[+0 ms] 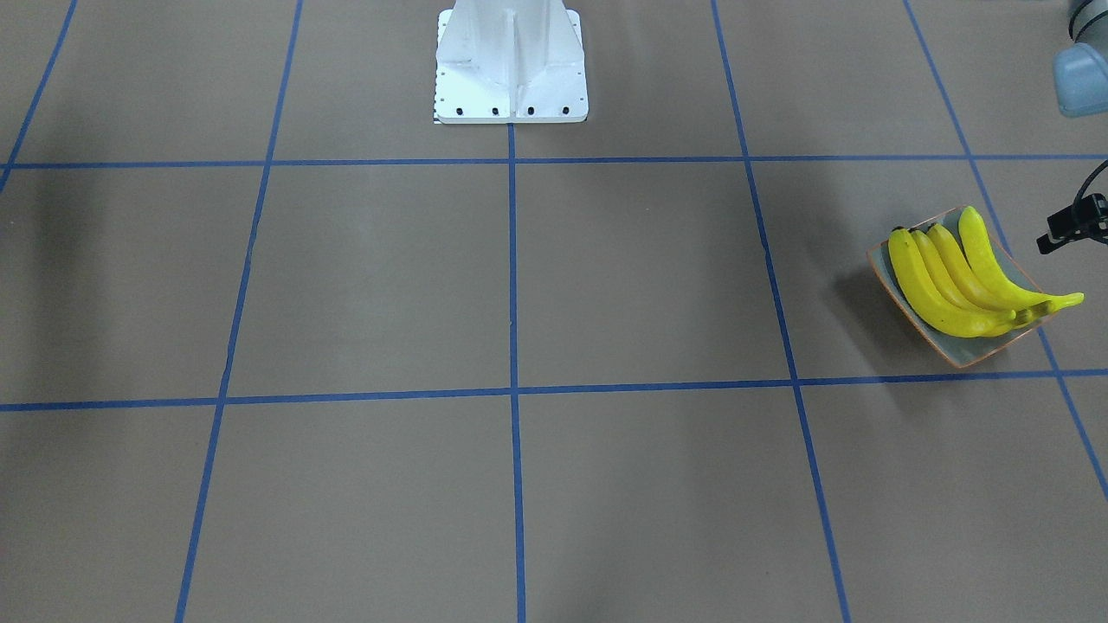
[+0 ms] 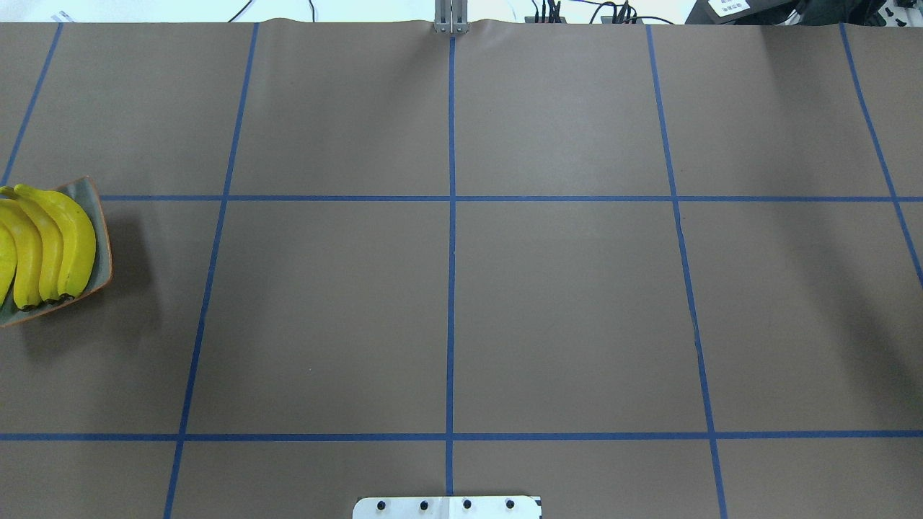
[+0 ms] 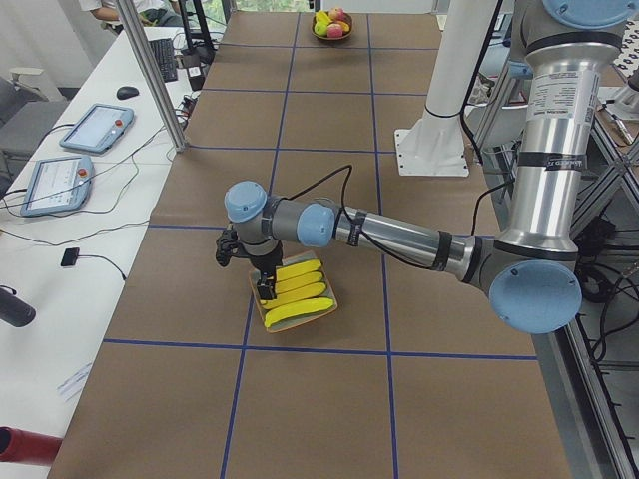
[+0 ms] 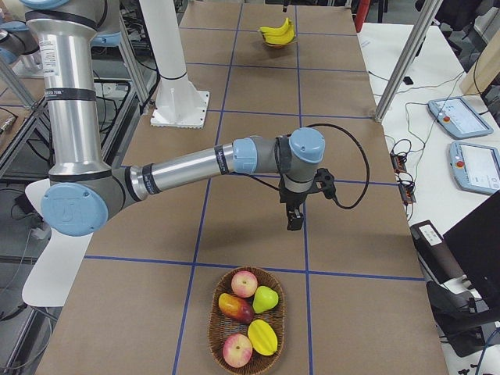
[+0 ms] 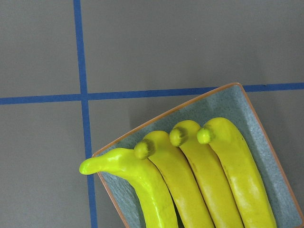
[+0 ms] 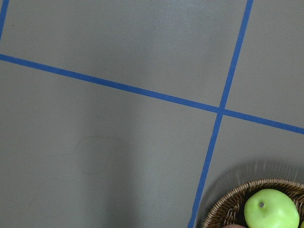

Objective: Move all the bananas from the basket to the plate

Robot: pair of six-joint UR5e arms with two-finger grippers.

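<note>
Basket [image 4: 212, 324] in side views, not overhead

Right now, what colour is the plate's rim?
Orange-brown, on the grey-green plate; clearest in the left wrist view.

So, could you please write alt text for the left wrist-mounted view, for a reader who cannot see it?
Four glossy yellow bananas lie side by side on a squarish grey-green plate with an orange-brown rim, seen from above. The leftmost banana pokes its stem tip past the rim, and blue tape lines cross on the table beside the plate.
</note>
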